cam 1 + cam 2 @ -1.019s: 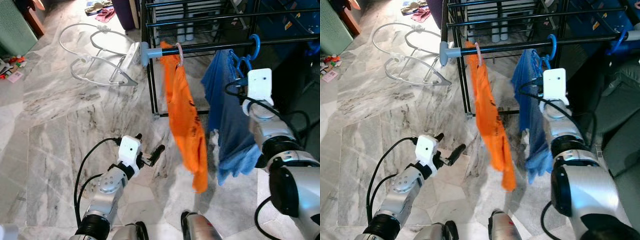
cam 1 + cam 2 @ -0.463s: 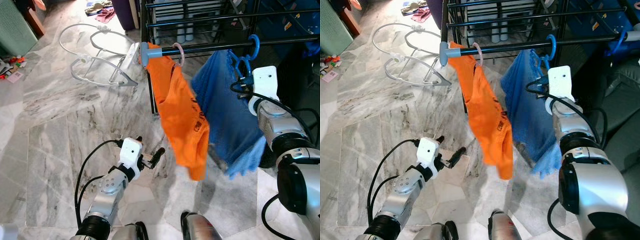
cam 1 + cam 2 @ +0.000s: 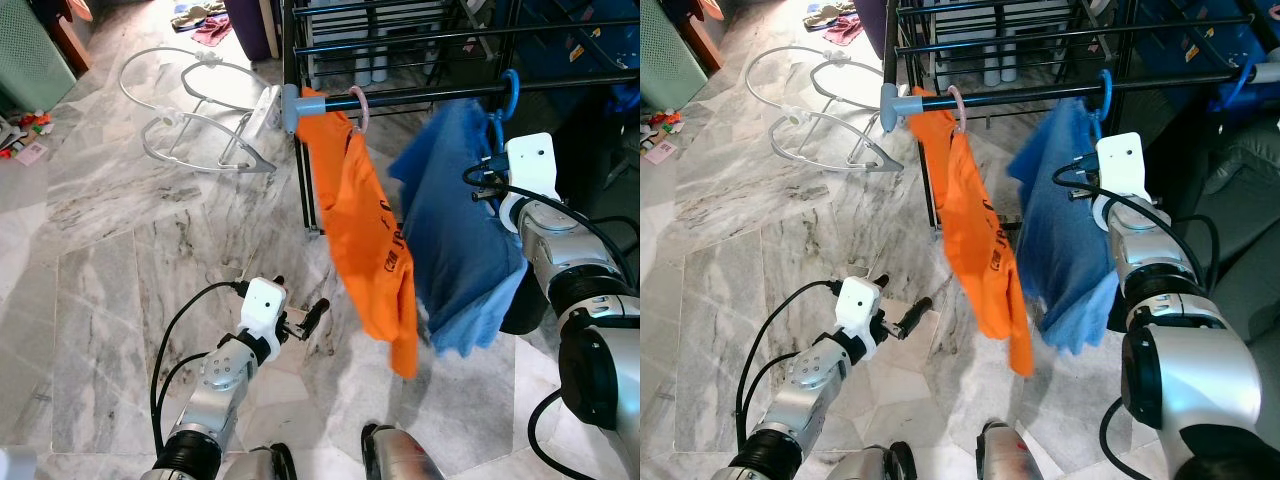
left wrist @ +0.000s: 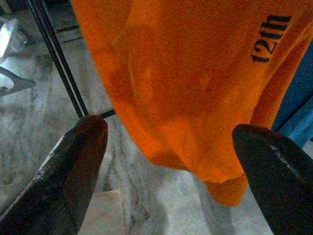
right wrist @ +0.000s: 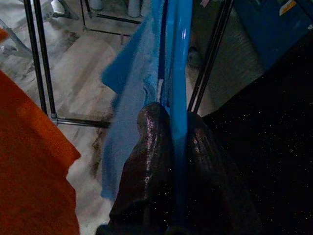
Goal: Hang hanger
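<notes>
A blue hanger [image 3: 503, 97] with a blue shirt [image 3: 455, 230] on it is hooked over the black rail [image 3: 420, 92] of the drying rack. My right gripper [image 5: 168, 147] is shut on the hanger's blue bar [image 5: 177, 73], just under the rail. An orange shirt [image 3: 368, 240] hangs on a pink hanger [image 3: 357, 100] to the left of it on the same rail. My left gripper [image 3: 300, 320] is in mid-air, open, with the orange shirt [image 4: 195, 83] beyond its fingertips.
The black drying rack [image 3: 300, 150] stands on a marble floor [image 3: 120, 240]. A white wire frame [image 3: 195, 110] lies on the floor at the left. A green basket [image 3: 30, 55] and small clutter sit at the far left. Dark blue objects stand behind the rack on the right.
The two shirts swung out to the left and are now settling back down. My right gripper has turned slightly in place with the blue hanger.
</notes>
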